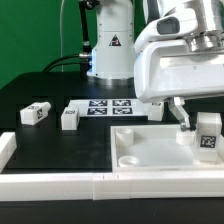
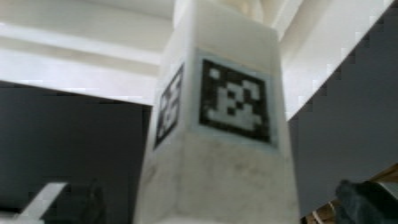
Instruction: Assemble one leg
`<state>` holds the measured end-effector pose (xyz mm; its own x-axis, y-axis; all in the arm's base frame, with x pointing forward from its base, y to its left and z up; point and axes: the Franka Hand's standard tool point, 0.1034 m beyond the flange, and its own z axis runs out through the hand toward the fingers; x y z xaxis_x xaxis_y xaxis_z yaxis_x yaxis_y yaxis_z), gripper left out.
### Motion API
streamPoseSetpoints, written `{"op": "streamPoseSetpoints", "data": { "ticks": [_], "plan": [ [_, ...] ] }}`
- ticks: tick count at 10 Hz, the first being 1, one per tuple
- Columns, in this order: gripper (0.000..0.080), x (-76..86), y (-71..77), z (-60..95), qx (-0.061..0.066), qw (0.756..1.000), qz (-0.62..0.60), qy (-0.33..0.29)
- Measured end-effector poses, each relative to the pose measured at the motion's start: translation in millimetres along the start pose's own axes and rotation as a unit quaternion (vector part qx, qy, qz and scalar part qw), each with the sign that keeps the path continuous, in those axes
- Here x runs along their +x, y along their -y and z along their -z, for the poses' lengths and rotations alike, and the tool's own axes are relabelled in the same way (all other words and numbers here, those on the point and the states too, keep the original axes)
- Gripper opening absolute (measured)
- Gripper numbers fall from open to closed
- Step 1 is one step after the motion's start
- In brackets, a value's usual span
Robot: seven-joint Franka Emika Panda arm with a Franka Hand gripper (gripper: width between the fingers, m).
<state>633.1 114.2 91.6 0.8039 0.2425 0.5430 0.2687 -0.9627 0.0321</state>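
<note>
Leg (image 1: 208,132) stands upright in the panel (image 1: 150,150) corner socket at 3 o'clock of the exterior view, long axis vertical. Gripper (image 1: 185,112) jaws wide, released, around its upper end, one finger on either side.

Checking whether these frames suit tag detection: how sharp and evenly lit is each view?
Exterior view: evenly lit, the leg on the panel reasonably sharp, the near arm housing large and soft. Wrist view: the leg fills the frame, slightly blurred, its tag readable; bright background washes out.
</note>
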Motion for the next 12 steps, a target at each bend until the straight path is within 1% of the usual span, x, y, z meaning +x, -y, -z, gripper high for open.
{"op": "streamPoseSetpoints", "data": {
  "ticks": [2,3,4,5,6,7,8,9,10,11,12],
  "plan": [
    [0.0649,0.7,4.6,0.4,0.008,1.0,0.002,0.017],
    [0.0649,-0.2,3.8,-0.3,0.008,1.0,0.001,0.02],
    [0.0649,-5.5,7.6,-5.4,0.02,0.998,-0.011,0.065],
    [0.0649,-1.8,7.9,-7.5,0.031,0.993,-0.021,0.113],
    [0.0649,-0.5,4.6,-8.7,0.035,0.989,-0.026,0.139],
    [0.0649,-6.6,6.4,-9.0,0.048,0.979,-0.031,0.195],
    [0.0649,-5.4,7.1,-9.4,0.06,0.967,-0.032,0.244],
    [0.0649,-2.6,6.3,-12.4,0.067,0.959,-0.03,0.275],
    [0.0649,-6.5,7.0,-12.1,0.078,0.943,-0.031,0.323],
    [0.0649,-2.8,3.8,-15.7,0.081,0.939,-0.032,0.333],
    [0.0649,-1.2,-0.8,-19.0,0.077,0.945,-0.033,0.317]
  ]
}}
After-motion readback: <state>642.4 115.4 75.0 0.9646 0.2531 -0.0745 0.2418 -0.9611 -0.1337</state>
